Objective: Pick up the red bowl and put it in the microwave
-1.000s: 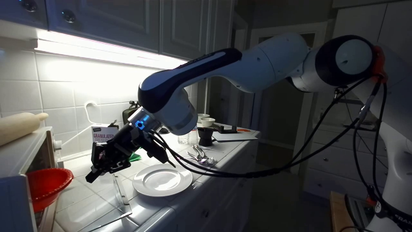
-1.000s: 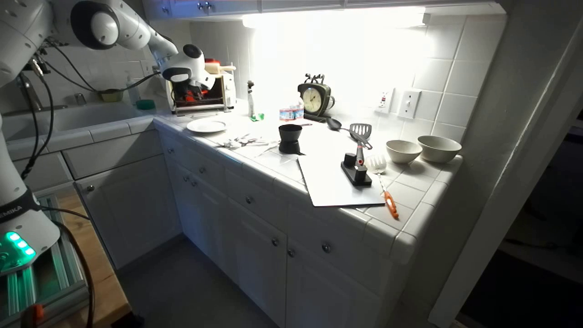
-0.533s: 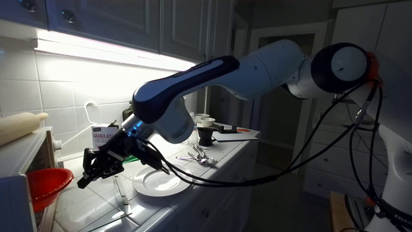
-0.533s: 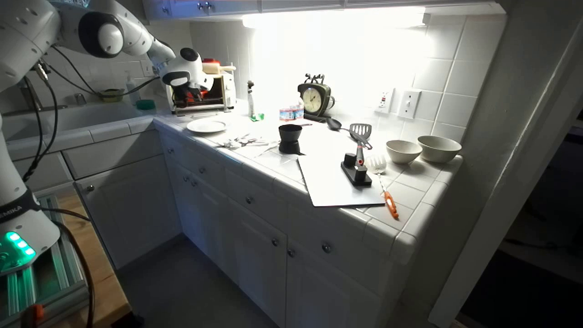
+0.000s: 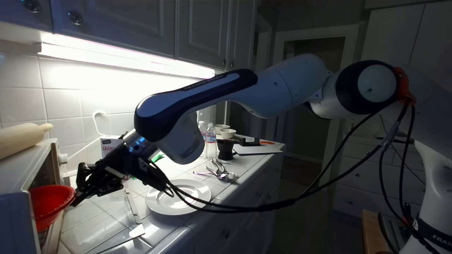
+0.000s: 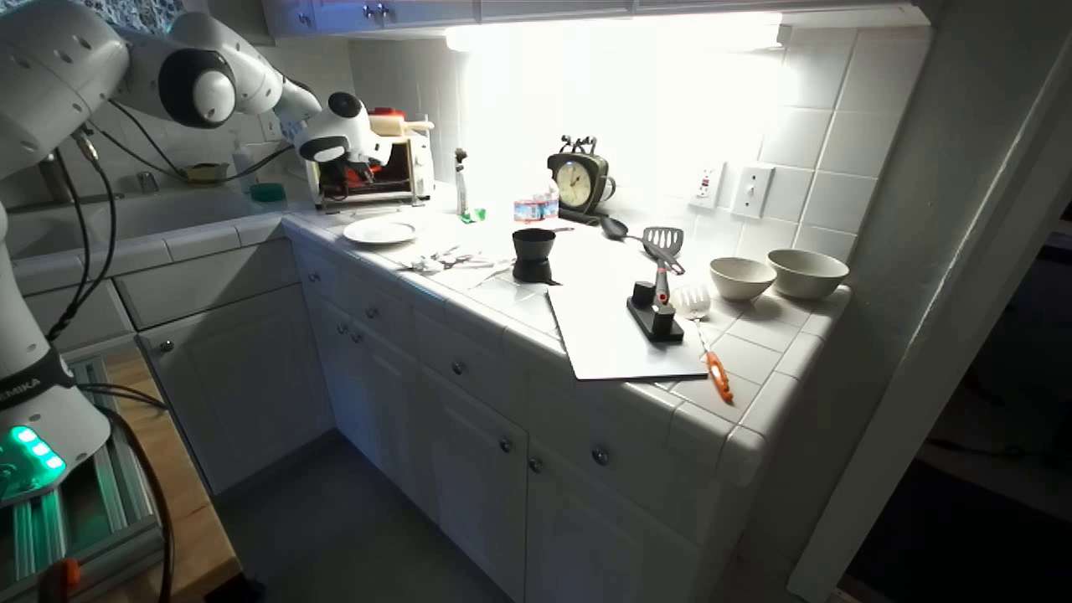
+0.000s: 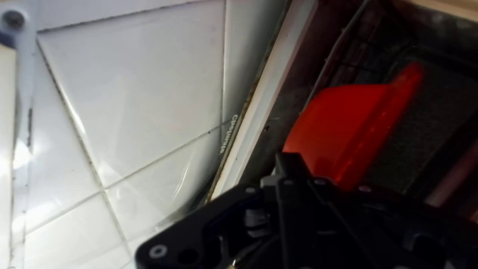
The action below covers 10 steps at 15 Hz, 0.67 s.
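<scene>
One red bowl (image 7: 341, 123), one tool (image 7: 293, 164) alongside.

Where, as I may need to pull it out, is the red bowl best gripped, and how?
I'd grip the red bowl by its flared rim where it faces out of the microwave, coming from the counter side. That rim flares out nearest the opening, while the far side sits deeper inside. The gripper looks shut, so it would likely have to open first.

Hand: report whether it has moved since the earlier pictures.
Yes; in an exterior view, the hand has moved left toward the microwave, away from the white plate.
</scene>
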{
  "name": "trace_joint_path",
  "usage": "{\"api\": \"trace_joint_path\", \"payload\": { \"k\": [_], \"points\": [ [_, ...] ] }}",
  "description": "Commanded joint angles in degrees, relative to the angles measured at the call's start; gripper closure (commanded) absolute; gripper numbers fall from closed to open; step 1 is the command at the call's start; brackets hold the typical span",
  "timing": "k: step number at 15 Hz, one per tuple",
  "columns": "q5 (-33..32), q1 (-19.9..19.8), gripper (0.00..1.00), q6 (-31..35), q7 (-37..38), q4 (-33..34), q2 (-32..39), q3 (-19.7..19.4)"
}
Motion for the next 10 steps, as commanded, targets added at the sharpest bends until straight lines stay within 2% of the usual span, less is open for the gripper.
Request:
{"api": "trace_joint_path", "payload": {
  "k": [1, 8, 10],
  "points": [
    [0.1, 0.6, 1.00, 1.2, -1.6, 6.6, 4.5, 1.7],
    [-0.1, 0.9, 1.00, 0.9, -2.1, 12.5, 8.2, 3.7],
    [0.0, 0.8, 1.00, 0.4, -1.0, 12.0, 7.5, 3.5]
  ]
}}
